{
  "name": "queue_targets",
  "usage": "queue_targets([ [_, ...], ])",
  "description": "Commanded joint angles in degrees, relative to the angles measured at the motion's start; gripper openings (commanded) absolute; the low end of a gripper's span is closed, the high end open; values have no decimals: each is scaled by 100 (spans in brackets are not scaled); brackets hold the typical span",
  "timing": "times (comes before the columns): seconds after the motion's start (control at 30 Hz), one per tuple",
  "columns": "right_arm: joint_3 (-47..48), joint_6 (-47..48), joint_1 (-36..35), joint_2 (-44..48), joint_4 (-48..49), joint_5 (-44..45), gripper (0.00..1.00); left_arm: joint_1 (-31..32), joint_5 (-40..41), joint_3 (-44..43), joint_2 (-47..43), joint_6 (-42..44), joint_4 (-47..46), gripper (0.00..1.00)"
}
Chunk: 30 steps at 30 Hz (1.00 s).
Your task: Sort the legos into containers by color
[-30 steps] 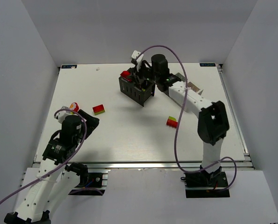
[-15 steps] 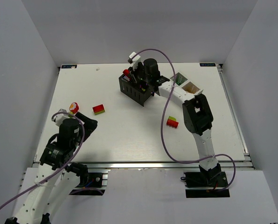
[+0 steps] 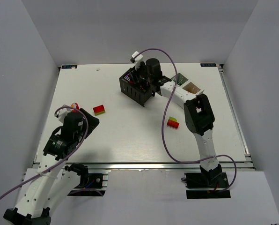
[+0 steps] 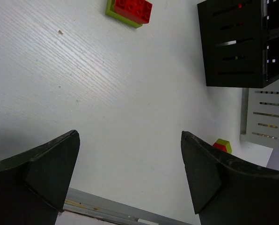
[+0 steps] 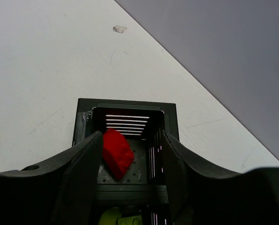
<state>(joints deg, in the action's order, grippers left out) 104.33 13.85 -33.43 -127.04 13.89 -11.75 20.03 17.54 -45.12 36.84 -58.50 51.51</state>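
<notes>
My right gripper (image 3: 140, 78) hangs over the black bin (image 3: 135, 89) at the table's back. In the right wrist view my right gripper (image 5: 131, 140) is open. A red lego (image 5: 116, 152) lies tilted in the bin's far compartment (image 5: 130, 105), close to the left finger. A green lego (image 5: 115, 218) sits in the near compartment. My left gripper (image 3: 89, 119) is open and empty (image 4: 130, 136) over bare table at the near left. A red-on-green lego (image 3: 99, 109) (image 4: 130, 10) lies ahead of it. Another red-and-green lego (image 3: 172, 123) (image 4: 222, 145) lies right of centre.
The white bin (image 3: 190, 87) (image 4: 267, 117) stands right of the black one, partly behind the right arm. A small red-and-yellow piece (image 3: 74, 107) lies beside my left wrist. The table's front rail (image 4: 111, 211) is just below my left fingers.
The red lego that my right gripper held above the black bin is now loose inside the far compartment, and the jaws stand open. My left arm shifted slightly.
</notes>
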Motion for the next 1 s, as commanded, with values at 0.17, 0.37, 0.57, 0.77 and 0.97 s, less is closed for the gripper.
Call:
queue_targets([
  [0.17,-78,39,345,838,-105,-1291,78,-26,486,-813,692,444,271,95],
  [0.37,-817,275,864,1823,-552,-4202,39,-245,742,-1156,1624,1068,361,65],
  [0.57,-1924,1146,882,2675,-1705,-4503,14,-1658,-276,-1113,2178,1877,-175,40],
  [0.77,-2953,1296,891,3396,-1670,-4292,47,-3039,-1165,-999,2870,2421,-747,91],
  [0.97,-3182,1173,1005,3493,-1653,-4309,51,-3269,-657,-1112,3926,3405,-1116,98],
])
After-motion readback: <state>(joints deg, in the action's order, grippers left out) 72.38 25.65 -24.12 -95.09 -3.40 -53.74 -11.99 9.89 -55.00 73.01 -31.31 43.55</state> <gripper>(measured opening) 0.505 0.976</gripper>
